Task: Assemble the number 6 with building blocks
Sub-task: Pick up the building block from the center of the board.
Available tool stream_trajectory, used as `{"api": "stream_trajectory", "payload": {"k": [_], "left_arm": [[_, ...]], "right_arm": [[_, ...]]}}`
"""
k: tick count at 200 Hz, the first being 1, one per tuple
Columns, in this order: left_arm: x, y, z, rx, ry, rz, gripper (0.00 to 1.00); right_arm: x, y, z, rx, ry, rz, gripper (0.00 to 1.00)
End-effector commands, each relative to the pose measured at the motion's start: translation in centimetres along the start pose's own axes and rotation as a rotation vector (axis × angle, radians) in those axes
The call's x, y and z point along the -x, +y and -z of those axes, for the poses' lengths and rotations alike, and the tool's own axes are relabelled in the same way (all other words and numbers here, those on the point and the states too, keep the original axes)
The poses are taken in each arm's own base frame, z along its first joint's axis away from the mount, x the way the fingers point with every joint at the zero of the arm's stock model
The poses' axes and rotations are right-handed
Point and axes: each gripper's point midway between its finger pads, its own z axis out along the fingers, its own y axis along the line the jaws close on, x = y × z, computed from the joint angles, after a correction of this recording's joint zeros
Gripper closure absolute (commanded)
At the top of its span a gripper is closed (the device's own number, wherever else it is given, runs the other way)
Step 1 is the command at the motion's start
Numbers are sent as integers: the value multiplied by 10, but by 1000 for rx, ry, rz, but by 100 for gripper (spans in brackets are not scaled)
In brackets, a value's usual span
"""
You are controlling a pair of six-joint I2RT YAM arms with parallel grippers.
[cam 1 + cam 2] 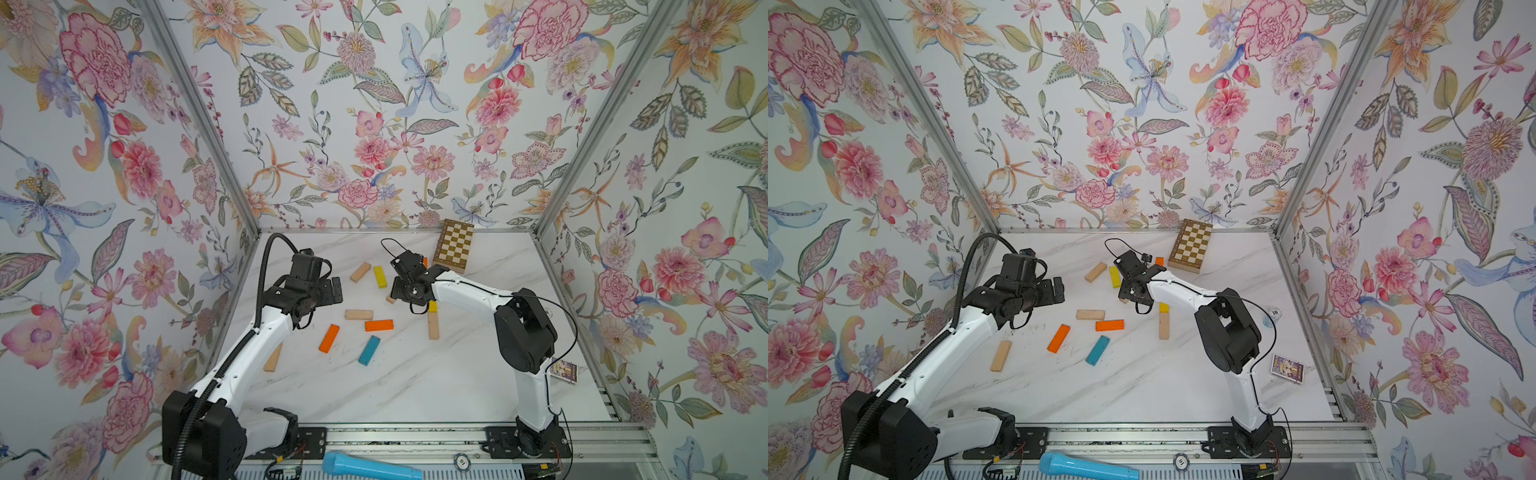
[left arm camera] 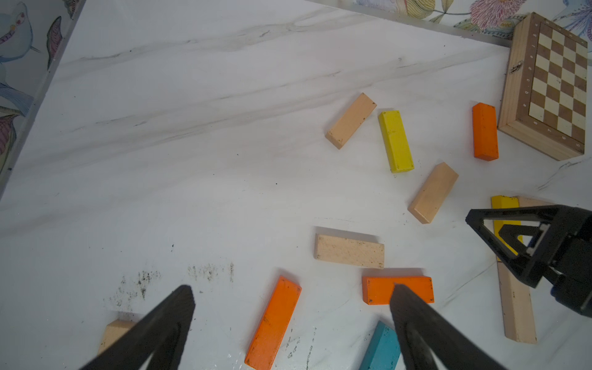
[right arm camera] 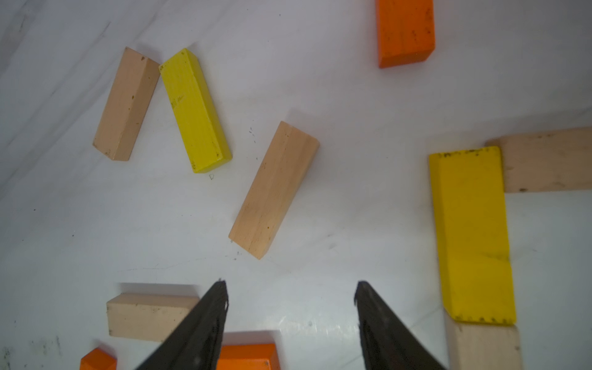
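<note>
Wooden blocks (image 1: 379, 325) are lying scattered on the table (image 1: 415, 386). At the scatter's three o'clock, a yellow one (image 3: 471, 234) is touching two beige bars (image 3: 544, 160), beginning a corner. Most of the 6 is remaining to build. The left end effector (image 2: 292, 287) and right end effector (image 3: 291, 283) are hanging with jaws apart, empty.

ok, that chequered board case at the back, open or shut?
Shut: the chequered board case lies flat with both halves folded together, clasp on its side.

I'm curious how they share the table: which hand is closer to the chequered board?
Right. The right hand hovers close beside the chequered board, with little between them. The left hand hangs well farther away, on the far side of the right hand.
</note>
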Motion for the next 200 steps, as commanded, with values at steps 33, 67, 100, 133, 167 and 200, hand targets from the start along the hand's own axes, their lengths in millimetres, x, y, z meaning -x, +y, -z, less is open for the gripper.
{"api": "stream_trajectory", "payload": {"k": [33,67,100,133,167,200], "left_arm": [[3,11,6,19,-52,12,1],[0,6,2,-10,-39,3,1],[-3,-2,-5,-47,-14,-7,1],[-5,-5,-10,-60,7,-19,2],[-5,-7,-10,-67,3,-22,2],[-5,-8,-14,-71,9,-22,2]], "right_arm": [[33,-11,-12,-195,-73,126,35],[57,-24,-15,-262,-89,211,37],[70,-43,-29,-297,-74,251,40],[80,-58,-43,-305,-45,279,41],[92,-67,-56,-297,-28,289,42],[94,-59,-68,-252,-9,310,42]]}}
